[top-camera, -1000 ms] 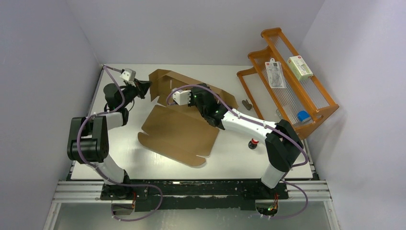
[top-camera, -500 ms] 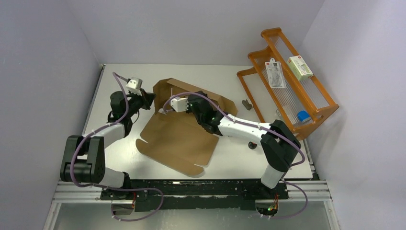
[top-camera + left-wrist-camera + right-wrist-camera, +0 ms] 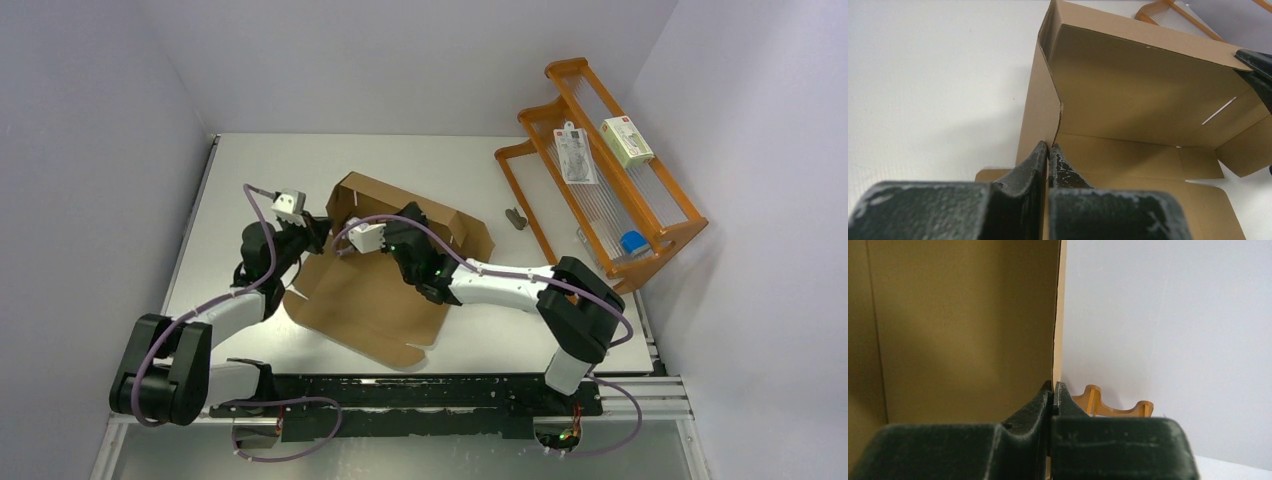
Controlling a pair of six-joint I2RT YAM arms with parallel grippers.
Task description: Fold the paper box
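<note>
Top external view: left gripper [image 3: 1048, 149] clamped the paper box [image 3: 370, 290] by its left wall, right gripper [image 3: 1053, 388] by its back wall

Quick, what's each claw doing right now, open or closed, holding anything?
Left claw: closed, pinching a side flap of the paper box.
Right claw: closed, pinching an upright panel edge of it.

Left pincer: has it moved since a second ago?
Yes. The left pincer slid down the picture, away from the white table's far edge, pinching the brown cardboard box.
</note>
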